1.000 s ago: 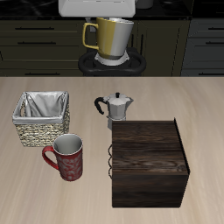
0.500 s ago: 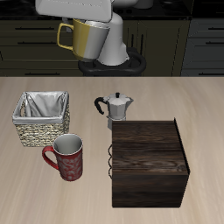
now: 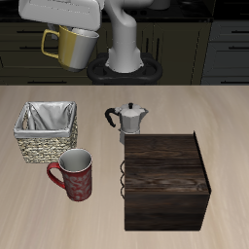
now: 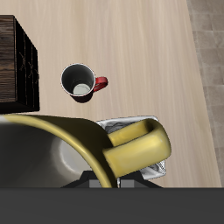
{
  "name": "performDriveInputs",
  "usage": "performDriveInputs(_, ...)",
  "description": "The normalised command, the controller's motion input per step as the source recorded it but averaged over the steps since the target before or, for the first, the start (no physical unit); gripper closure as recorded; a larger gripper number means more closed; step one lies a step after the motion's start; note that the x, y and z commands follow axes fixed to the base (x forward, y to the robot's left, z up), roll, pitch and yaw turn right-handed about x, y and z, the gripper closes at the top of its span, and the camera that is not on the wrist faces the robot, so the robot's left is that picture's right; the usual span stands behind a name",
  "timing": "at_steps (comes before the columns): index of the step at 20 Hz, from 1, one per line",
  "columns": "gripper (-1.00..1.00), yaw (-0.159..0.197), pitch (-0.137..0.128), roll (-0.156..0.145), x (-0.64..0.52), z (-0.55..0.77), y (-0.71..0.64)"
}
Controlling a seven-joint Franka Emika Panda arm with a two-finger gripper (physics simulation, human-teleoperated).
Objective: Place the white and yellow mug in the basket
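While gripper [image 3: 70, 37] lifts white and yellow mug [image 3: 68, 47], basket [image 3: 46, 131] open

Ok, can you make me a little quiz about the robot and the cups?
1. True or false: the olive-yellow mug with the loop handle sits on the table.
2. What stands nearest the square woven wicker basket: A) red patterned mug B) silver moka pot C) dark wooden box?
3. Fill in: the claw holds the ____.

Key: 1 false, it hangs in the air. 2 A. 3 mug.
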Motion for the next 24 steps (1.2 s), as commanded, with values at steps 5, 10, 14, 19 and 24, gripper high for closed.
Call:
performDriveInputs(5,1.0,0.012,-0.032,-0.051,-0.19,-0.02,-0.46)
performDriveInputs(10,1.0,0.009,0.013,-0.058,-0.17,-0.21,-0.38)
performDriveInputs(14,1.0,0.046,-0.019,-0.008,-0.25,-0.24,-0.21)
performDriveInputs(19,1.0,0.029,-0.035,-0.026,-0.18,-0.1,-0.14)
performDriveInputs(24,1.0,-0.007,0.0,0.01,-0.05,-0.14,-0.04)
